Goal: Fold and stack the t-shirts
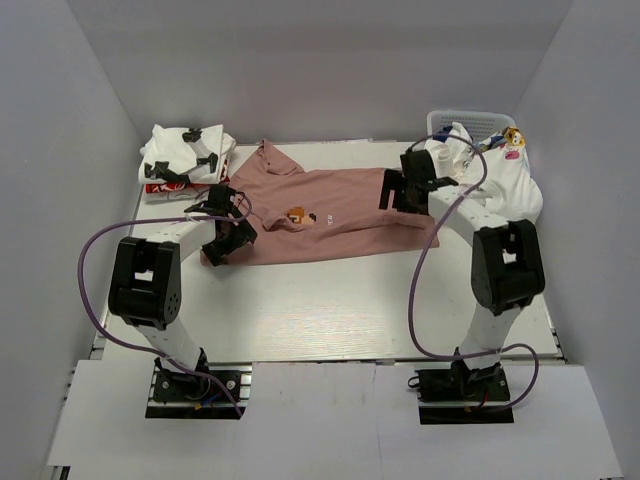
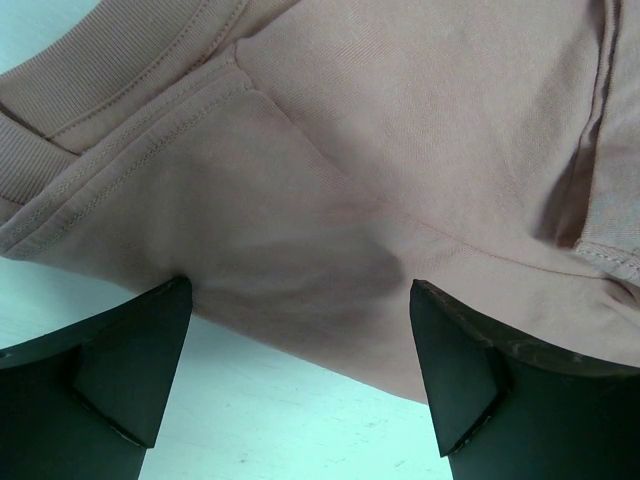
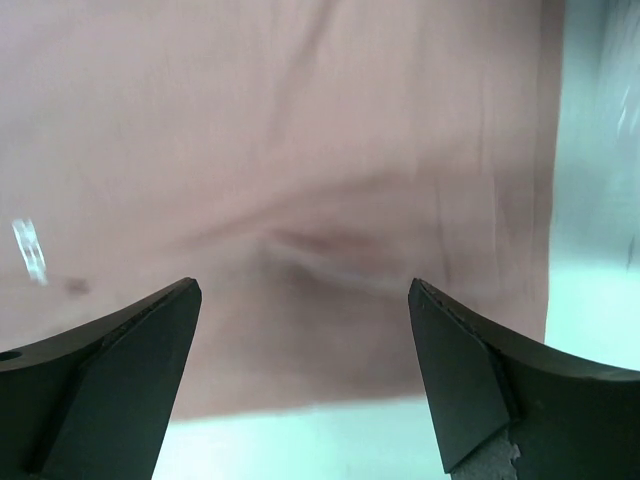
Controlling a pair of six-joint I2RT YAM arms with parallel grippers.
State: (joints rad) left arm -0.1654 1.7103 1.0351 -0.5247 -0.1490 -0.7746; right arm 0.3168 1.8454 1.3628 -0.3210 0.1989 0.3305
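A dusty-pink t-shirt (image 1: 320,215) with a small pixel print lies spread across the table, collar toward the left. My left gripper (image 1: 228,240) is open just over its near left edge; the left wrist view shows the shoulder seam and collar (image 2: 330,170) between the open fingers. My right gripper (image 1: 398,192) is open over the shirt's right hem; the right wrist view shows pink cloth (image 3: 300,200) and its edge between the fingers. A folded white t-shirt with black print (image 1: 185,160) lies at the back left. White t-shirts (image 1: 495,170) hang out of the basket at the back right.
A white mesh basket (image 1: 470,122) stands at the back right corner. Grey walls close the table on three sides. Purple cables loop from both arms. The table's white surface (image 1: 330,310) shows in front of the pink shirt.
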